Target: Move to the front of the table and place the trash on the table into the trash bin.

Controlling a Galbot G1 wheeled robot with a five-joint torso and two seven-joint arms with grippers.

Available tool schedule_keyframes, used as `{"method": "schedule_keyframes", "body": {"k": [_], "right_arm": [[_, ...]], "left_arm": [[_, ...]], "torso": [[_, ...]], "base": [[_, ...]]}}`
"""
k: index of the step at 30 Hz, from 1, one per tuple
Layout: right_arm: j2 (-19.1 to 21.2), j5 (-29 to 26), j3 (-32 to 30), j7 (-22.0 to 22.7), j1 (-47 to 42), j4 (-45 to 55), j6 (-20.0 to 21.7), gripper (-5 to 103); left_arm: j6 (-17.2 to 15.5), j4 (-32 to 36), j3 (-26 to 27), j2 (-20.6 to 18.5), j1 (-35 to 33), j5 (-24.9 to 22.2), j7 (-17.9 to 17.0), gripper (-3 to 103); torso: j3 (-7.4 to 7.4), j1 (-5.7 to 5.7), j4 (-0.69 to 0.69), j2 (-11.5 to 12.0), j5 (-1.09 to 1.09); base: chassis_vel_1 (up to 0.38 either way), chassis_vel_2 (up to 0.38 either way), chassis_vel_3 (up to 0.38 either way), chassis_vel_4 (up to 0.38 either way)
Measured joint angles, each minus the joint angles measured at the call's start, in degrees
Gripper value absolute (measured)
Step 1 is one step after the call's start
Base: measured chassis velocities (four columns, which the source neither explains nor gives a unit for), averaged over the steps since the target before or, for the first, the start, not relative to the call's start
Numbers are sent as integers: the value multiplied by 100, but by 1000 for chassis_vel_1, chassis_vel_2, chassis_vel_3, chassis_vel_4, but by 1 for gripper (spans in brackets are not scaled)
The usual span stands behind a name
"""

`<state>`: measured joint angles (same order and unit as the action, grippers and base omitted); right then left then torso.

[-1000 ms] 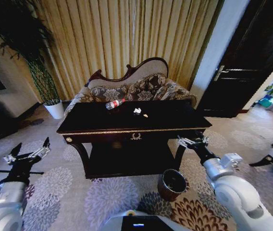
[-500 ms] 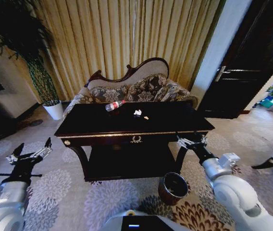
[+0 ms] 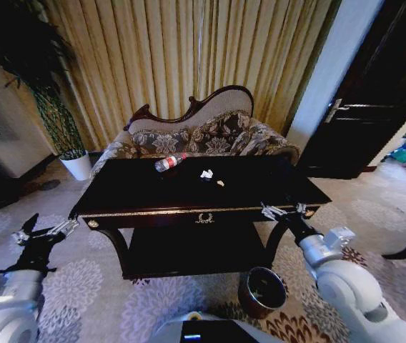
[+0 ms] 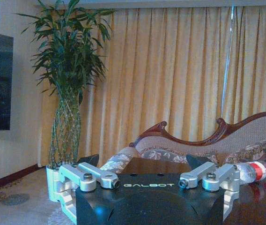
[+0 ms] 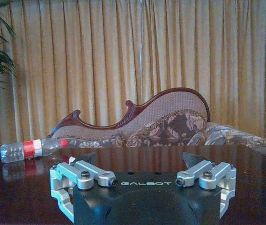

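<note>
The dark glossy table (image 3: 260, 187) with a gold ornament on its apron stands right ahead. On its top lie a clear bottle (image 3: 169, 163) with a red label and small white paper scraps (image 3: 206, 174). The round reddish-brown trash bin (image 3: 262, 291) sits on the carpet below the table's front right corner. My left gripper (image 3: 44, 230) hovers open over the carpet, left of the table. At the table's front right edge my right gripper (image 3: 285, 210) is open and holds nothing. The bottle (image 5: 30, 150) lies on the table (image 5: 245, 178) beyond the right gripper (image 5: 140, 160). The left gripper (image 4: 142, 161) also faces the bottle (image 4: 254, 171).
A carved sofa (image 3: 203, 132) stands behind the table before gold curtains. A tall plant in a white pot (image 3: 79, 166) is at the back left. A dark door (image 3: 374, 107) is at the right. Patterned carpet (image 3: 81, 279) lies in front.
The whole head view has shifted: the camera has come closer to the table, which looks larger, and the bin sits lower in view. Both grippers stay open and empty.
</note>
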<state>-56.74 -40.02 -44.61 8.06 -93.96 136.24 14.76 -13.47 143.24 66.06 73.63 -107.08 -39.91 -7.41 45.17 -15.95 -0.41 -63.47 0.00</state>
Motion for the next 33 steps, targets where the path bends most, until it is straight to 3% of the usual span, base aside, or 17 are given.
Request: {"method": "schedule_keyframes", "body": {"k": [17,20,23,29,33], "right_arm": [[140,-259,110,0,-24,163,45,100],[299,-552,157,9,30,216,268,100],[782,-880,338,48,404,68,772,100],[1231,-974,553,20,895,-223,1149,100],[1536,-1111,1047,48,1667,-715,1446,100]], "left_arm": [[63,0,-2,51,-24,-7,-10,100],[150,0,-5,101,-80,-7,-14,100],[225,0,101,158,-162,-7,-16,100],[238,0,119,154,-136,-16,-88,100],[240,0,83,201,-94,-15,-106,100]], "torso": [[1,-2,0,1,0],[1,-2,-1,1,0],[-1,2,0,-2,0],[-1,2,0,-2,0],[1,0,1,-1,0]], "base": [[-109,119,104,-118],[0,0,0,0],[0,0,0,0],[0,0,0,0],[0,0,0,0]]}}
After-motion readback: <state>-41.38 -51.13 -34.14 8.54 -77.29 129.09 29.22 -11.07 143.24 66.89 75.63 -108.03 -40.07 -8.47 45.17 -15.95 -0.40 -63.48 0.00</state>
